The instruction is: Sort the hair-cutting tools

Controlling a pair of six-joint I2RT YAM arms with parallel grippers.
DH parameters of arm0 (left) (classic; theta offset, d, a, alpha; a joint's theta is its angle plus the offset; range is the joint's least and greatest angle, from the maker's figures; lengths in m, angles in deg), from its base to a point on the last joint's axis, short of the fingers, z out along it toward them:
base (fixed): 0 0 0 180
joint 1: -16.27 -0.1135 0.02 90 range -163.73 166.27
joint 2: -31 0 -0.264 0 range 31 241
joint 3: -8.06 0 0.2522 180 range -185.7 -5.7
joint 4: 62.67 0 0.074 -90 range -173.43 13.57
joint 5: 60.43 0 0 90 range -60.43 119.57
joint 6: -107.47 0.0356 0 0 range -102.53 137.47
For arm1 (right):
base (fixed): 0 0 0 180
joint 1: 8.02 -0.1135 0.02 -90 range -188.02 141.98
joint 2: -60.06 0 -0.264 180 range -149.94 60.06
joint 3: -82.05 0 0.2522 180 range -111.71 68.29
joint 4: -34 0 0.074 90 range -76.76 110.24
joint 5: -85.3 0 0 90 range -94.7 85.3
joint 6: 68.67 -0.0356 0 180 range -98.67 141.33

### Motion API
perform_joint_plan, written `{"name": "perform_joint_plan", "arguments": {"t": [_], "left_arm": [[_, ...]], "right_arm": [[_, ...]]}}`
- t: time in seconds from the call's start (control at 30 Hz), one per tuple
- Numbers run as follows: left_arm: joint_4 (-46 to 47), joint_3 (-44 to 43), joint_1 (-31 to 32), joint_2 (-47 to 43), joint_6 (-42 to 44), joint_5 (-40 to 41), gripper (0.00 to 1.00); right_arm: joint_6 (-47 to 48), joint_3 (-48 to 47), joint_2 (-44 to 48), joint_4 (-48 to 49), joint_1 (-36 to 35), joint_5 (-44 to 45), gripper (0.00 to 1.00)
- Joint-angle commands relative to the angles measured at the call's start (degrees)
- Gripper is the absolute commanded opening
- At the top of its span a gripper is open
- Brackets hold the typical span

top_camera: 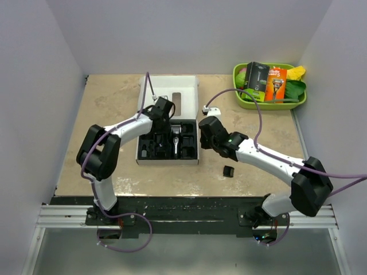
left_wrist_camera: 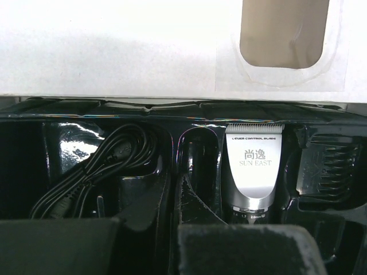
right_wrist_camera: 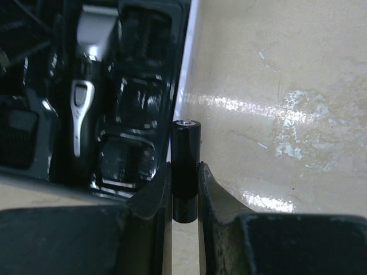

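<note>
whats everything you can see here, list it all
table: 1, beige, under everything
box: 1, white with a black moulded insert, table centre
hair clipper: 1, black and silver, middle slot of the insert
cord: 1, black, coiled in the slot left of the clipper
comb attachment: 1 clearly seen, black, slot right of the clipper
small piece: 1, black, on the table right of the box
cylinder: 1, black, upright at the box's right edge
tray: 1, green, far right corner
packaged razors: 2, black and orange, in the tray
left gripper: closed, empty, over the insert
right gripper: clamped on the cylinder
</note>
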Motion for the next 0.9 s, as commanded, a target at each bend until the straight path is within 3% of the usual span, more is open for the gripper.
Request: {"name": "perform_joint_plan", "arguments": {"t": [0.0, 0.2, 0.7, 0.87], "left_arm": [[2.1, 3.8, 1.4, -6.9, -0.4, -4.2, 0.0], [2.8, 5.9, 3.1, -9.1, -4.4, -4.7, 0.0], [4.4, -0.1, 5.8, -2.4, -16.5, -3.3, 0.0], [4.3, -0.8, 6.7, -1.4, -16.9, -3.3, 0.17]], "right_arm": [[-1.0, -1.9, 4.7, -2.4, -0.3, 2.4, 0.0], [-3.2, 0.1, 8.6, -4.1, -0.2, 2.4, 0.0], [-4.4, -0.7, 9.4, -6.5, -0.4, 2.1, 0.0], [-4.4, -1.5, 8.6, -6.5, -0.5, 1.8, 0.0]]}}
